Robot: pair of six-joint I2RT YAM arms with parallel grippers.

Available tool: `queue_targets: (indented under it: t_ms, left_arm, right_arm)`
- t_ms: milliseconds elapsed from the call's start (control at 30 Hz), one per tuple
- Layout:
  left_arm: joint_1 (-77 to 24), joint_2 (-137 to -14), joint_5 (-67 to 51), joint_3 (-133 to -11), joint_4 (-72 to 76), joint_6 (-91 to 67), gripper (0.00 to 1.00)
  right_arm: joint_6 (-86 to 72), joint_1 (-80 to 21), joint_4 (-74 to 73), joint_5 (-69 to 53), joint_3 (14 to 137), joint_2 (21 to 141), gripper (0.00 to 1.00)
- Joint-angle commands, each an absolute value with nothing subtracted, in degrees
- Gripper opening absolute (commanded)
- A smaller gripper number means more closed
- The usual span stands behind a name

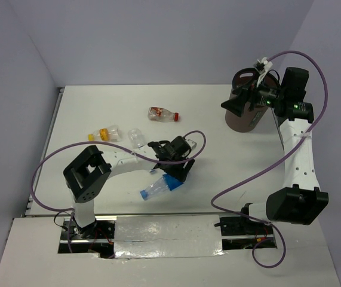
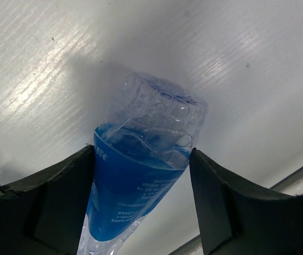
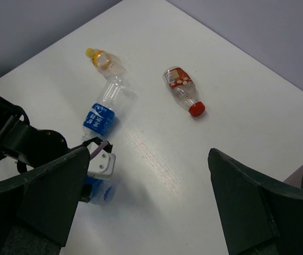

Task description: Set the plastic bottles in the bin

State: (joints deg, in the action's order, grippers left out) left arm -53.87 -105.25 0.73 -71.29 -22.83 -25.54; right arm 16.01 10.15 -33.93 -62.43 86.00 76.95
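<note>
While the left claw (image 2: 140,154) grips the blue-labelled bottle (image 2: 140,186) across its width, long axis running out past the fingertips, base outermost, the bin (image 1: 242,121) stands well apart at the far right; the right claw (image 3: 148,156), spread wide and empty, hangs just over it.

White surface (image 1: 230,149); clear bottle (image 2: 140,175) with blue label; red-capped bottle (image 3: 182,89), red label; short bottle (image 3: 104,60), orange-yellow cap; dark brown bin (image 1: 248,122)
</note>
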Motion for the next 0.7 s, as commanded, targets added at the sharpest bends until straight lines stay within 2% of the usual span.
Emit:
queue_targets:
  t_ms: [0, 267, 667]
  left_arm:
    - [-54.49, -104.69, -0.26, -73.38, -26.28, -25.05, 0.03]
    - [-52.82, -99.50, 1.32, -76.64, -26.98, -26.01, 0.00]
    - [-50.27, -95.89, -0.53, -75.06, -24.96, -26.72, 0.00]
  right_arm:
    - [17.31, 10.02, -35.07, -63.98, 86.40, 74.88, 1.00]
    - [21.96, 8.70, -40.43, -63.46, 86.49, 75.32, 1.00]
    - [23.82, 7.38, -42.54, -62.40, 85.08, 75.23, 1.00]
